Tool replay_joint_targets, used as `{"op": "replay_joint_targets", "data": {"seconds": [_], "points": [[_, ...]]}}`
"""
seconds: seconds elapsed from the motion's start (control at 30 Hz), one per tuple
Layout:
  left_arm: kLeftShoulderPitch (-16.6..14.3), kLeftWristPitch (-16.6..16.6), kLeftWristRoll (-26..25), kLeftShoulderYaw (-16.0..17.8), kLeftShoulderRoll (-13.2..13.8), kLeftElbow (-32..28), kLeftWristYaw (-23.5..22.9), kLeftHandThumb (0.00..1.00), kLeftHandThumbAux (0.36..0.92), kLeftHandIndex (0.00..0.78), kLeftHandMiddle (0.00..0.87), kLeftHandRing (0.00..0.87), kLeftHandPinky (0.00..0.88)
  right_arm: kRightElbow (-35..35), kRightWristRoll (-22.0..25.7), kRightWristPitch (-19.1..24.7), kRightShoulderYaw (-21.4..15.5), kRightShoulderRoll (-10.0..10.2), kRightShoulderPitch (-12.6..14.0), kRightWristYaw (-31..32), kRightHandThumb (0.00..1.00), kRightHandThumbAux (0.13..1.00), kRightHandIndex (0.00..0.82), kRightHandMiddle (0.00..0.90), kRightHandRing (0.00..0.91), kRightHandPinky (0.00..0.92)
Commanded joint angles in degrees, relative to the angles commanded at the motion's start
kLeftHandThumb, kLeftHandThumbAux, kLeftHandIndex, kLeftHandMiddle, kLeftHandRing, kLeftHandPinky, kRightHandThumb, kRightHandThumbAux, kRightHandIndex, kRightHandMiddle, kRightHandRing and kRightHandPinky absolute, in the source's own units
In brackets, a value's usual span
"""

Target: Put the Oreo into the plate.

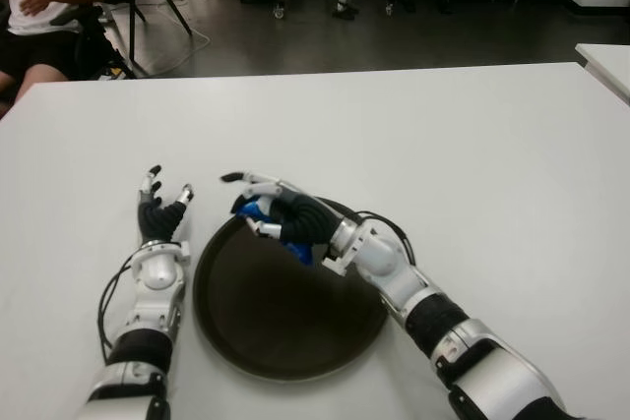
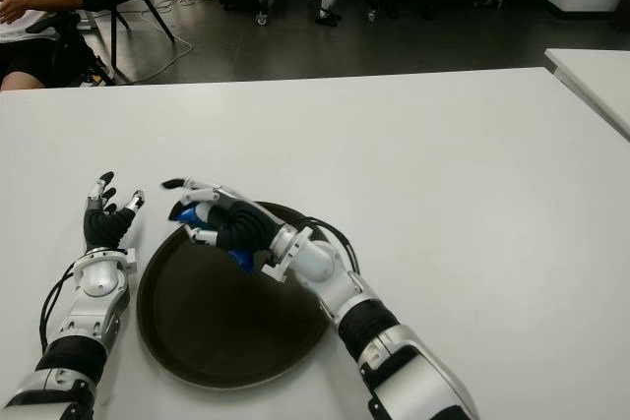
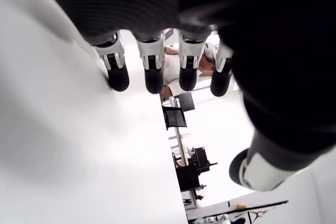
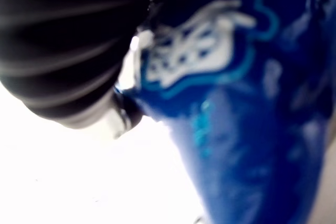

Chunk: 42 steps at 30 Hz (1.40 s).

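Blue Oreo packet [image 1: 264, 215] gripped in the right hand [image 1: 285, 215], held above the far-left rim of the dark round plate [image 1: 285, 312]. Not yet lying in the plate; whether its lower end touches the rim cannot be told. Fingers [image 1: 258, 186] curled over the packet from above, index finger stretched forward past it, thumb tucked against the near side. Fills about the right half of the right wrist view: blue wrapper [image 4: 231, 108] with white lettering, pressed against the black ribbed palm.

Right forearm reaching in from the lower right, crossing over the plate's right portion, black cable looped beside the wrist. Plate bare inside, resting on the white table [image 1: 472, 154] straight ahead of the robot, near its front edge.

Left hand [image 1: 159, 206] just beside the plate on its left, apart from it, fingers loosely extended and spread, holding nothing. Confirmed from the left wrist view: four black-tipped fingers [image 3: 152, 74] straight out over the white surface, thumb off to one side, nothing between them. Contact with the table not clear.

Beyond the table's far edge, dark floor with chair legs and equipment stands. Seated person [image 1: 39, 7] in a white shirt at the far left corner. Corner of a second white table [image 1: 605, 61] at the right.
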Motion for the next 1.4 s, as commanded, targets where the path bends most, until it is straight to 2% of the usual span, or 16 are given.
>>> {"op": "replay_joint_targets", "data": {"seconds": [0.33,0.87,0.97,1.4], "points": [[-1.38,-1.31,-1.93,1.01,0.07,3.41,-1.03,0.006,0.677,0.007,0.039,0.029,0.006,-2.88,1.53,4.68,-2.33,0.37,0.71,5.51,0.000,0.491,0.000,0.000,0.000,0.000],[-2.10,-4.05,-1.39,0.16,1.31,6.83,-1.65,0.014,0.692,0.009,0.060,0.056,0.031,-4.67,-0.74,7.63,-2.77,0.15,1.19,5.60,0.000,0.481,0.000,0.000,0.000,0.000],[-2.09,-4.50,-1.08,-0.23,1.58,7.20,-1.63,0.019,0.679,0.013,0.060,0.060,0.035,-4.86,-1.33,8.36,-2.73,0.10,1.22,5.11,0.000,0.487,0.000,0.000,0.000,0.000],[-2.40,-4.70,-0.95,-0.79,1.90,7.96,-0.96,0.001,0.673,0.020,0.055,0.047,0.022,-3.21,-1.70,7.48,-3.27,0.34,0.79,5.28,0.000,0.476,0.000,0.000,0.000,0.000]]}}
